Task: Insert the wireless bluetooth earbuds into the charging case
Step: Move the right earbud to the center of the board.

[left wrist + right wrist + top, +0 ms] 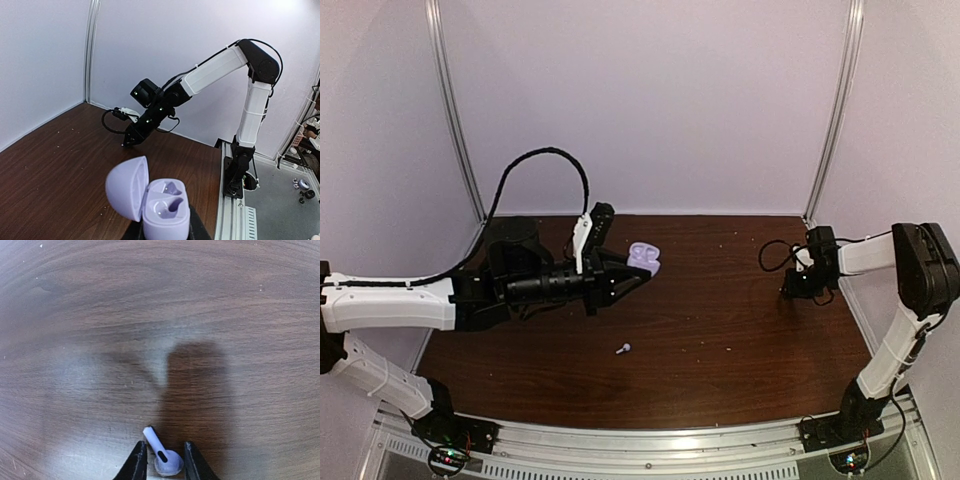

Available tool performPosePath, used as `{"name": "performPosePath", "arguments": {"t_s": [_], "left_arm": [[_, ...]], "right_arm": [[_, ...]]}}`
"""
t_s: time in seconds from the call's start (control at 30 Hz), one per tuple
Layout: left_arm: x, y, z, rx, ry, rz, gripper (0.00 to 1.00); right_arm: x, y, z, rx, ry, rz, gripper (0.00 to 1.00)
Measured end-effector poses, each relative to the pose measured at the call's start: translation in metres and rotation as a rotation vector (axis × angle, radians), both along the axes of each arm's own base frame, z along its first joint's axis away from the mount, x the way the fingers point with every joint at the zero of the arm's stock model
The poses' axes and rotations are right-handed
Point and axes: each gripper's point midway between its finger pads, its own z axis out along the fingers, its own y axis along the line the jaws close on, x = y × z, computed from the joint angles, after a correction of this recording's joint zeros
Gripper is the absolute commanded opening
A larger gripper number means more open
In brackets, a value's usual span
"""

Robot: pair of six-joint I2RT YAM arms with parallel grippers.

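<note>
nearest the bases, one white earbud (623, 348) lies loose on the table (750, 330), untouched. further out, the right gripper (164, 446) is down on the wood, jaws narrow, closing on a second earbud (167, 461). beyond, the left gripper (638, 272) clamps the charging case (165, 210), lid open, wells looking empty. pickup step, i'd say; next calls for a clean lift and a carry over to a well.

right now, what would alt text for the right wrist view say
A white stemmed earbud lies between the two black fingertips of the right end effector at the bottom edge, its stem angled up to the left; whether they pinch it is unclear. The rest is blurred dark wooden table with a soft shadow above the fingers.
</note>
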Motion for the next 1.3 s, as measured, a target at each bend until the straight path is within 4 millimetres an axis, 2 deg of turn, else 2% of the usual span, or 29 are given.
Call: {"name": "performPosePath", "arguments": {"t_s": [0.17, 0.5, 0.6, 0.73, 0.9, 1.13, 1.3], "left_arm": [[0.0, 0.002, -0.001, 0.007, 0.004, 0.007, 0.0], [0.001, 0.005, 0.0, 0.011, 0.005, 0.017, 0.0], [0.0, 0.008, -0.002, 0.014, 0.007, 0.018, 0.0], [-0.001, 0.011, -0.01, 0.025, 0.014, 0.022, 0.0], [-0.002, 0.015, -0.022, 0.042, 0.023, 0.032, 0.0], [-0.002, 0.025, -0.03, 0.046, 0.031, 0.059, 0.0], [-0.002, 0.03, -0.024, 0.03, 0.028, 0.077, 0.0]], "right_arm": [[0.0, 0.021, 0.001, 0.014, -0.01, 0.066, 0.18], [-0.018, 0.096, 0.005, 0.06, -0.01, 0.267, 0.15], [-0.039, 0.131, 0.012, 0.093, -0.021, 0.36, 0.15], [-0.073, 0.184, 0.036, 0.172, -0.068, 0.496, 0.15], [-0.114, 0.235, 0.059, 0.28, -0.122, 0.64, 0.15], [-0.159, 0.274, 0.054, 0.341, -0.119, 0.772, 0.17], [-0.181, 0.294, 0.046, 0.364, -0.116, 0.828, 0.36]]}}
